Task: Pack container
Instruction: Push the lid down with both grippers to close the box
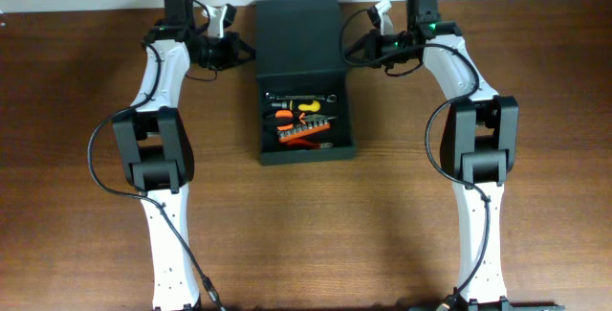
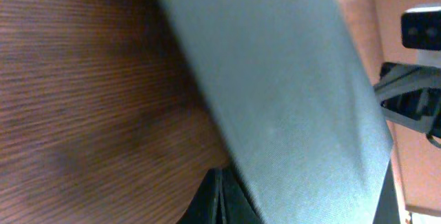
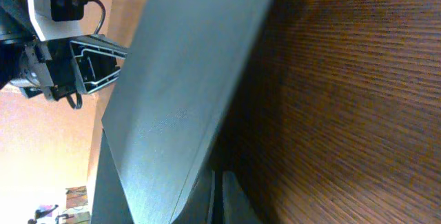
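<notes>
Though the container (image 1: 306, 155) looks stiff and light, I'd hold its slick lid (image 1: 298, 29) by the edges, where the left pincer (image 1: 244, 51) and right pincer (image 1: 356, 49) sit closed.

The container (image 1: 306, 154), a matte black rectangular box with low walls, lies at the far middle of the counter (image 1: 545, 254). Its flat hinged lid (image 1: 298, 38) is open, tilted up behind it. Orange and yellow tools (image 1: 304, 129) lie inside.

The left tool (image 1: 245, 51) and right tool (image 1: 352, 51) sit just beside the side edges of the open lid (image 1: 298, 33). The box (image 1: 308, 154) is reachable from above; bare surface (image 1: 306, 234) lies in front.
</notes>
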### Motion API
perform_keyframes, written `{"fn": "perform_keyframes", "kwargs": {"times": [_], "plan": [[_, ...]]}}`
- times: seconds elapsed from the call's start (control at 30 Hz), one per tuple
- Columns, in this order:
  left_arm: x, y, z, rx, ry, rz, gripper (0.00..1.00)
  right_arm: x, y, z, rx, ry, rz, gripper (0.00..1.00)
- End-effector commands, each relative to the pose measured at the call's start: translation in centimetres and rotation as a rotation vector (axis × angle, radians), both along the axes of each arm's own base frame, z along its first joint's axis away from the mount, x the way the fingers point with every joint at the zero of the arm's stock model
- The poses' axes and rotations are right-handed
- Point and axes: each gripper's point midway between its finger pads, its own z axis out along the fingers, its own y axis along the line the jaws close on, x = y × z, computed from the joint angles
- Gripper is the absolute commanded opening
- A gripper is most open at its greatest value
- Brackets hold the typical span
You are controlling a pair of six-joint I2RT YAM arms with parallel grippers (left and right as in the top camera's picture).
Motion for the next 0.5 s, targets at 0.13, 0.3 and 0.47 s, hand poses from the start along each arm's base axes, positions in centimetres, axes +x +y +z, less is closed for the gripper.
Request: {"fn": "perform_keyframes", "kwargs": {"times": [0.13,0.3,0.47], "plan": [[0.0,0.5,-0.9,-0.010,0.018,0.009,0.02,-1.0,1.6,1.8,0.115,-0.034,0.088,0.04],[0.3,-1.4,2.4,-0.177,-0.090,-0.085,0.02,-1.0,1.6,1.9,0.117,-0.037,0.090,0.04],[0.7,-1.2,2.3,-0.174,-0.063,-0.047,0.02,-0.8,1.4,1.7,0.103,-0.037,0.079,0.04]]}}
